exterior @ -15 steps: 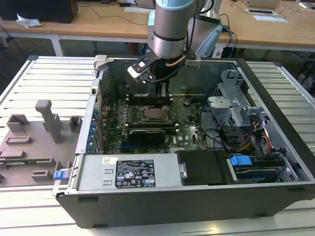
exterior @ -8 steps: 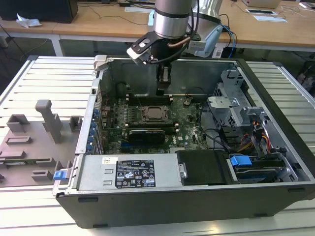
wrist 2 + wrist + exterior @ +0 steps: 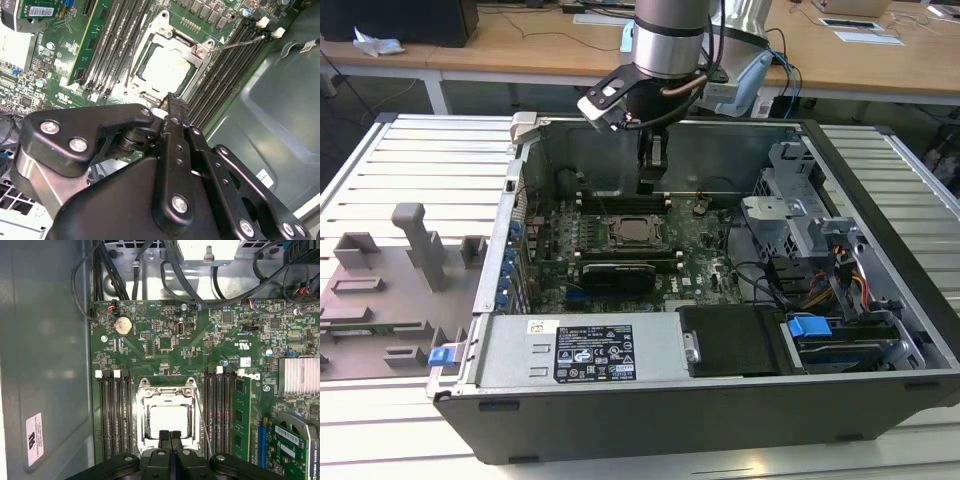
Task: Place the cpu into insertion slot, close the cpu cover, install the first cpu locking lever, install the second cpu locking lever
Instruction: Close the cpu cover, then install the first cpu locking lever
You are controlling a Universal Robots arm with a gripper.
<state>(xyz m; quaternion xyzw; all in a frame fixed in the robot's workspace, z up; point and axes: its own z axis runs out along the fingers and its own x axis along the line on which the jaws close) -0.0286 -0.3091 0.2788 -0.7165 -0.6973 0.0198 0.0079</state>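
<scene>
Cpu, the small square chip with a dull silver-grey top [image 3: 169,421], lies in the silver-rimmed square insertion slot [image 3: 145,383] at the centre of the exterior view. The thin silver cpu cover frame [image 3: 168,398] lies flat around it. Long black memory slots [image 3: 114,410] hem both sides, with the grey case wall [image 3: 45,340] beyond. The black gripper [image 3: 170,436], fingers pressed together and empty, hangs over the socket's edge, apart from the chip. Its linkage hides that edge from you. One thin lever rod [image 3: 239,43] angles off.

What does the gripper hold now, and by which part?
Nothing. The gripper is shut and empty, close to the cpu framed by the cpu cover.
</scene>
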